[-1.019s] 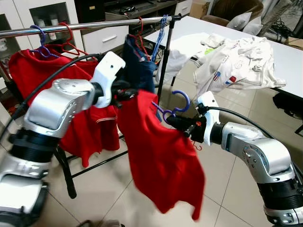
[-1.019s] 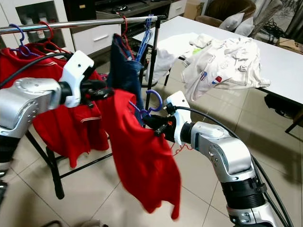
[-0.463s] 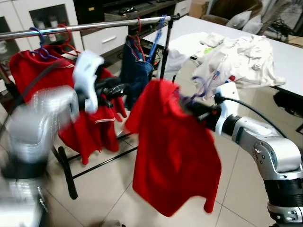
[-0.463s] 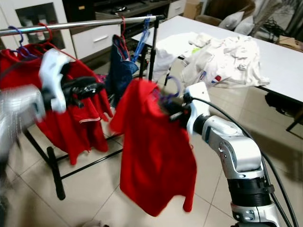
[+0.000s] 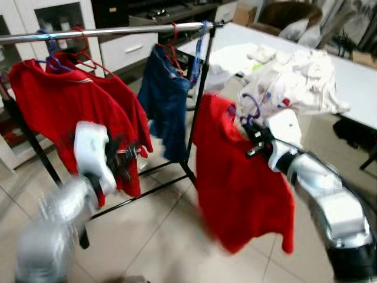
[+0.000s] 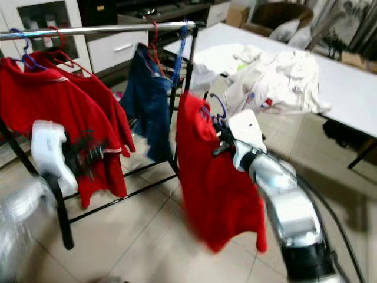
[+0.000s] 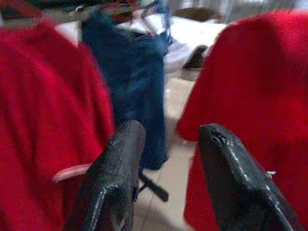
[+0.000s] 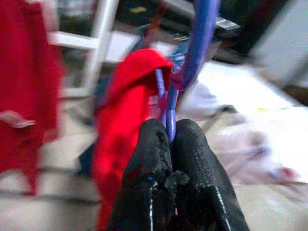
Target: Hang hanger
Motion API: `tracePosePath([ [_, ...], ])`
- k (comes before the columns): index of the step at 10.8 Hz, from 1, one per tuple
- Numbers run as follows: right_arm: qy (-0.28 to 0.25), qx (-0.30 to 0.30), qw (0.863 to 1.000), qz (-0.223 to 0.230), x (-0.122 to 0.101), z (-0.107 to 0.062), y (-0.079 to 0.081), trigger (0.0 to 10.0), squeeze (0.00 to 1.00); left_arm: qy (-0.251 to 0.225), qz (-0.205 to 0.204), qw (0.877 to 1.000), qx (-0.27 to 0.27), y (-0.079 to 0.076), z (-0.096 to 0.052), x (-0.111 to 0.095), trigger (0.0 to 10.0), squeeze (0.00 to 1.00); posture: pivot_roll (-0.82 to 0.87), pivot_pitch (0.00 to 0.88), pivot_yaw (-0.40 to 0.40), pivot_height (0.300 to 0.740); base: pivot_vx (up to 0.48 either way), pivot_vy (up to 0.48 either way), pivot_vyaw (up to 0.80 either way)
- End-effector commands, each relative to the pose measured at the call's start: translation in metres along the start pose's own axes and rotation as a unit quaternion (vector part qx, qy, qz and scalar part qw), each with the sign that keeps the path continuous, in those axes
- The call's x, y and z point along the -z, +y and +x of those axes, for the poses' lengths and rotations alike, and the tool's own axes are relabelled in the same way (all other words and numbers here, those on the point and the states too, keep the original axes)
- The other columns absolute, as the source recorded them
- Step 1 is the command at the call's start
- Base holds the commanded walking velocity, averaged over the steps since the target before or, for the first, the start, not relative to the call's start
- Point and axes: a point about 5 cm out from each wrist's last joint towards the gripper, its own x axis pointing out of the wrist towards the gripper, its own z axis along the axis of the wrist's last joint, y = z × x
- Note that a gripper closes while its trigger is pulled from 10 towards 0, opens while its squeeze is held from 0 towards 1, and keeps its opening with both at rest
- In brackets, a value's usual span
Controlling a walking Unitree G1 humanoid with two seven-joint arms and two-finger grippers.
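Observation:
A red shirt (image 5: 241, 177) hangs on a purple hanger (image 5: 251, 104), to the right of the clothes rack's end post. My right gripper (image 5: 252, 128) is shut on the hanger's neck just below the hook; the right wrist view shows both fingers (image 8: 192, 144) pressed on the purple wire (image 8: 169, 120). The silver rail (image 5: 118, 29) runs across the top left, above and left of the hanger. My left gripper (image 5: 126, 159) is low in front of the hung red shirts, blurred. In the left wrist view it (image 7: 168, 144) stands open with nothing between its fingers.
Two red shirts (image 5: 59, 112) and a blue garment (image 5: 168, 100) hang on the rail. The rack's black end post (image 5: 199, 94) stands just left of the held shirt. A white table (image 5: 359, 76) with a heap of white clothes (image 5: 294, 76) is at the right. Tiled floor lies below.
My left gripper has let go of the red shirt and dropped low to the left. The right gripper has carried the hanger and shirt up and to the right.

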Motion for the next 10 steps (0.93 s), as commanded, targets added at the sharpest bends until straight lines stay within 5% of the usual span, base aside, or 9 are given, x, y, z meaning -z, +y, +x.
tracePosePath([
  [1, 0.002, 0.045, 0.999, -0.004, 0.004, -0.004, -0.004, 10.0, 0.0, -0.008, 0.005, 1.0, -0.009, -0.004, -0.003, -0.001, 10.0, 0.0, 0.15, 0.023, -0.129, 0.74, 0.0, 0.0, 0.0],
  [2, 0.017, 0.136, 0.99, 0.032, 0.022, -0.013, -0.01, 10.0, 0.0, 0.002, -0.015, 1.0, -0.003, -0.008, -0.009, 0.005, 10.0, 0.0, 0.16, 0.038, -0.111, 0.74, 0.0, 0.0, 0.0],
  [4, 0.043, 0.209, 0.975, 0.056, 0.04, -0.023, -0.015, 10.0, 0.0, 0.012, 0.005, 1.0, -0.004, -0.009, -0.011, 0.007, 10.0, 0.0, 0.17, 0.054, -0.085, 0.74, 0.0, 0.0, 0.0],
  [8, 0.075, 0.136, 0.983, 0.095, 0.048, -0.018, 0.006, 10.0, 0.0, 0.006, 0.018, 1.0, -0.005, -0.005, -0.012, 0.005, 10.0, 0.0, 0.17, 0.062, -0.071, 0.74, 0.0, 0.0, 0.0],
  [10, 0.056, 0.041, 0.979, 0.193, 0.038, -0.013, 0.021, 10.0, 0.0, -0.005, 0.034, 0.999, -0.023, -0.004, -0.013, 0.002, 10.0, 0.0, 0.17, 0.06, -0.079, 0.74, 0.0, 0.0, 0.0],
])
